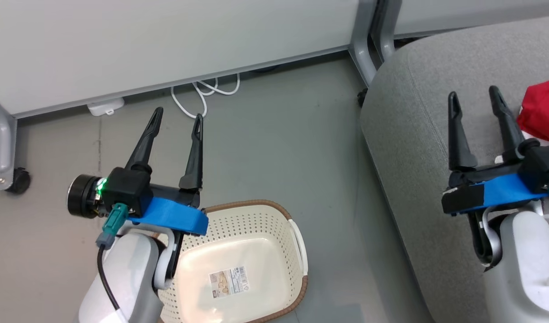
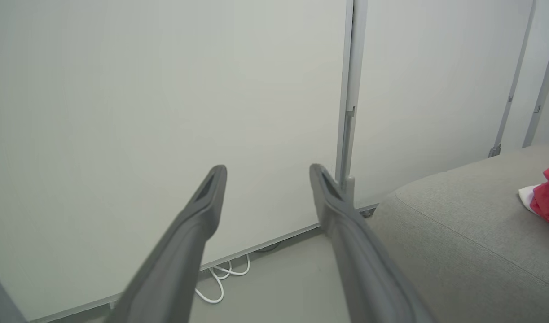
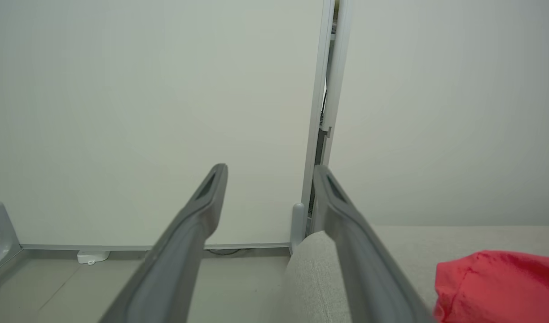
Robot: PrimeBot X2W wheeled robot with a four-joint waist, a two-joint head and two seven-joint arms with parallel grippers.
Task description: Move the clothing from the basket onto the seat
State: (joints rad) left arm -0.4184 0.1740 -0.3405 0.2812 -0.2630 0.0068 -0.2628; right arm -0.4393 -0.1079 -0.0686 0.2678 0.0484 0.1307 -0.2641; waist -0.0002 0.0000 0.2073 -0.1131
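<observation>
Clothing (image 1: 541,110), bright red, lies on the grey seat (image 1: 413,134), just beside the right hand (image 1: 473,91). That hand and the left hand (image 1: 178,114), near the basket (image 1: 256,215), have fingers spread apart, gripping nothing.

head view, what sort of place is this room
Probably an indoor lab or office test area rather than a home: pale partition panels on grey castor-wheeled legs, a smooth grey floor, and a loose white cable along the panel foot.

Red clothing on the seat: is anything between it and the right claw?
Nothing visible. The bright red fabric clothing lies on the light grey upholstered seat beside the open right gripper, bare upholstery between them.
</observation>
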